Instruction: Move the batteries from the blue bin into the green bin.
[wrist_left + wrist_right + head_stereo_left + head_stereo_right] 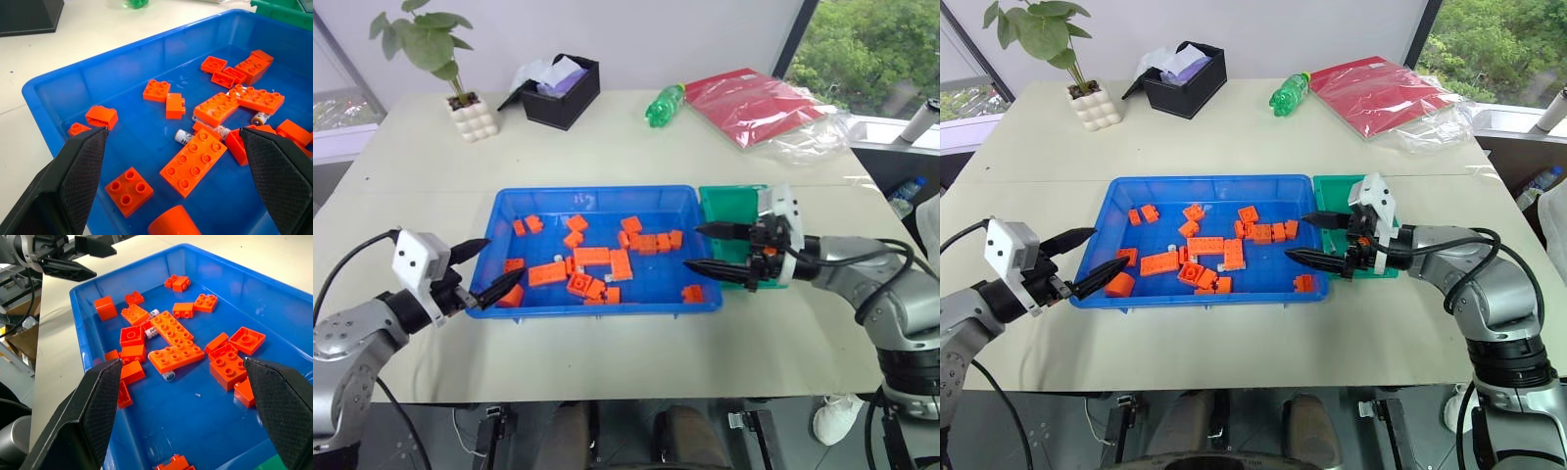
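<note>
The blue bin (597,192) lies mid-table, strewn with orange bricks (590,259). Small silver batteries lie among the bricks near its middle: one battery (185,137) beside a long brick, another (260,118) further along, and a battery (151,332) half tucked under bricks. The green bin (729,209) stands against the blue bin's right end. My left gripper (506,258) hangs open over the blue bin's near left corner, holding nothing. Over the bin's right end, in front of the green bin, my right gripper (691,247) is open and empty too.
At the back of the table stand a potted plant (470,108), a black box (558,90) with papers, a green bottle (664,104) lying down and a red plastic bag (754,103). The table's front edge runs just behind both arms.
</note>
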Controlling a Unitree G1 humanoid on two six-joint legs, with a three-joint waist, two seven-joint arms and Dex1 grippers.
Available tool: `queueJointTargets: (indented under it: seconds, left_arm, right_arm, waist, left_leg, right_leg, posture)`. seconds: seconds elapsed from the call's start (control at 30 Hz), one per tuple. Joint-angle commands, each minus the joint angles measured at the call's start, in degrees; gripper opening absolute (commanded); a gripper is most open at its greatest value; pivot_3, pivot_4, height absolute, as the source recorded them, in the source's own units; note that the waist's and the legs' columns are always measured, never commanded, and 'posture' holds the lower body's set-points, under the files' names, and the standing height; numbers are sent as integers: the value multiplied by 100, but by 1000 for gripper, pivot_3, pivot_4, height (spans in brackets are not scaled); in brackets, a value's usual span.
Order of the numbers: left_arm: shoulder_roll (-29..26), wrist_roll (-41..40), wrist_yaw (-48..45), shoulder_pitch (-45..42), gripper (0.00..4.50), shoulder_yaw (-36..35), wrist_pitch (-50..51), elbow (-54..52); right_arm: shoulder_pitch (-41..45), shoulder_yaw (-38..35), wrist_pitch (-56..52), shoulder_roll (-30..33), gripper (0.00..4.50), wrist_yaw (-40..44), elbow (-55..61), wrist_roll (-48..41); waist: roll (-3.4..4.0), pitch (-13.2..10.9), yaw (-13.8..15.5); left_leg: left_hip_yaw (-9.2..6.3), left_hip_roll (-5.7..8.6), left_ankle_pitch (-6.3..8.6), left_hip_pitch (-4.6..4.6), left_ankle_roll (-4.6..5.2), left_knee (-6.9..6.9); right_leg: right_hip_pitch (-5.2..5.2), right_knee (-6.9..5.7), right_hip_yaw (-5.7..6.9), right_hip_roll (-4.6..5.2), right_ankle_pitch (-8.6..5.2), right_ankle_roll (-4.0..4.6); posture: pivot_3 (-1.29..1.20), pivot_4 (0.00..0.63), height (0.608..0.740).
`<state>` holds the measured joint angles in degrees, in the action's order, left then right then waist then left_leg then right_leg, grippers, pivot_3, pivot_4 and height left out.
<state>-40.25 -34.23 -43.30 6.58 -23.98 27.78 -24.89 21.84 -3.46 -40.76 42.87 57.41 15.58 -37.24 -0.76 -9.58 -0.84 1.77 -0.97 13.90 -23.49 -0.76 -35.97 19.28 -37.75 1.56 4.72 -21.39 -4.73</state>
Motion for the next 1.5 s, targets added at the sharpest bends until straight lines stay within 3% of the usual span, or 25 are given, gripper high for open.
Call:
queueJointTargets:
  seconds: [0.03,1.13,1.5]
  left_arm:
    - [-24,32,3,-36,4500,-51,-139,-63]
    - [-430,37,-281,-185,4500,-92,-39,218]
    - [-783,47,-548,-450,4500,-132,13,597]
  right_arm:
    - [-2,-77,116,25,4070,19,174,-22]
    - [154,23,407,-187,4070,-125,18,252]
    - [1087,687,969,-831,4070,-98,-234,694]
  waist:
    - [0,0,-1]
    - [2,-5,-4]
    - [5,-8,-38]
  left_leg:
    - [0,0,0,0,0,0]
    - [0,0,0,0,0,0]
    - [0,0,0,0,0,1]
  right_leg:
    - [0,0,0,0,0,0]
    - [0,1,0,0,0,0]
    - [5,-1,0,0,1,-1]
  posture:
    - [0,150,740]
    - [0,150,740]
    - [0,150,740]
